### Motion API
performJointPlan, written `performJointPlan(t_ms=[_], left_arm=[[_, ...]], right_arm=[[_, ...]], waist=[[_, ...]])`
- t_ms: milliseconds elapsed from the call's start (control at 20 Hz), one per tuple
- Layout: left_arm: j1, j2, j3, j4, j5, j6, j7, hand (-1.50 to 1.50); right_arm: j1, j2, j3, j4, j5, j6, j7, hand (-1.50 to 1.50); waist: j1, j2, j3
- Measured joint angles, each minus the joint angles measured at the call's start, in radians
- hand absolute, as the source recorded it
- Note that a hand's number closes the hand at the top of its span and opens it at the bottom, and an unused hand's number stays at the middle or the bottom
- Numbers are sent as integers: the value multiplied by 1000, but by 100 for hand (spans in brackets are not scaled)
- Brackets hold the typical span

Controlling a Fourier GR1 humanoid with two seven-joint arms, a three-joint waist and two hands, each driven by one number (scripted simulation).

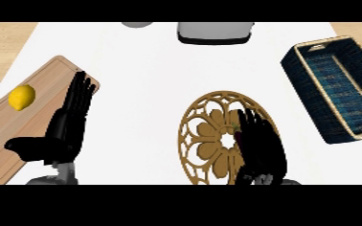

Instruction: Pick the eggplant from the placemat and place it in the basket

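Note:
A round wooden openwork placemat (209, 139) lies on the white counter, right of centre. My right hand (262, 146) lies over its right half with fingers stretched out and pointing away from me. Under it, only a dark sliver of the eggplant (239, 134) and a speck of green stem show at the hand's left edge; the rest is hidden. I cannot see the fingers curling round it. The dark blue woven basket (300, 88) with a tan rim stands at the far right, apart from the hand. My left hand (67, 119) rests open at the left, fingers up.
A wooden cutting board (42, 84) at the left edge carries a yellow lemon (22, 97); my left hand overlaps its right edge. A grey appliance (214, 32) and a grey round object (136, 24) sit at the counter's far edge.

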Motion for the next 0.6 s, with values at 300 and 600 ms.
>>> performJointPlan(t_ms=[300, 600], left_arm=[[-1, -20, 12, 22, -16, -12, -17, 0], [-17, -27, 35, 15, -18, -27, 4, 0]], right_arm=[[22, 40, -29, 64, 61, -7, -43, -150], [33, 61, -83, 104, 100, -25, -86, -150]], waist=[[0, 0, 0], [0, 0, 0]])
